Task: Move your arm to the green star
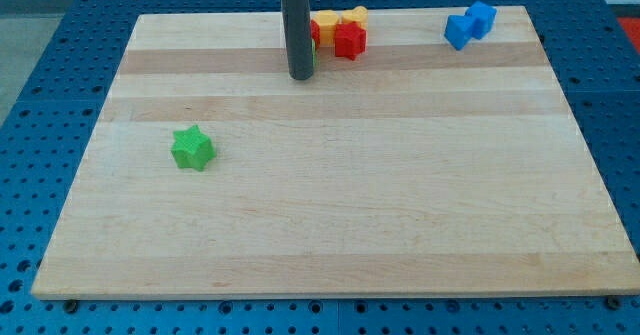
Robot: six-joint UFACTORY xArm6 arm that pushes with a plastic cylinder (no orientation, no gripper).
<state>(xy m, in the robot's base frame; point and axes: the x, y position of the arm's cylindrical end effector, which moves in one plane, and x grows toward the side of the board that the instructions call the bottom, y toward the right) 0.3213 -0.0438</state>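
The green star [192,148] lies on the wooden board [330,225] at the view's left, a little above mid-height. My tip [300,76] rests on the board near the view's top centre, well up and to the right of the star. A sliver of a green block [314,57] shows just behind the rod on its right side.
A cluster of blocks sits right of the rod at the view's top: two red blocks [349,41], a yellow block [327,22] and another yellow block [355,15]. Two blue blocks [470,25] sit together at the top right. A blue pegboard table [40,75] surrounds the board.
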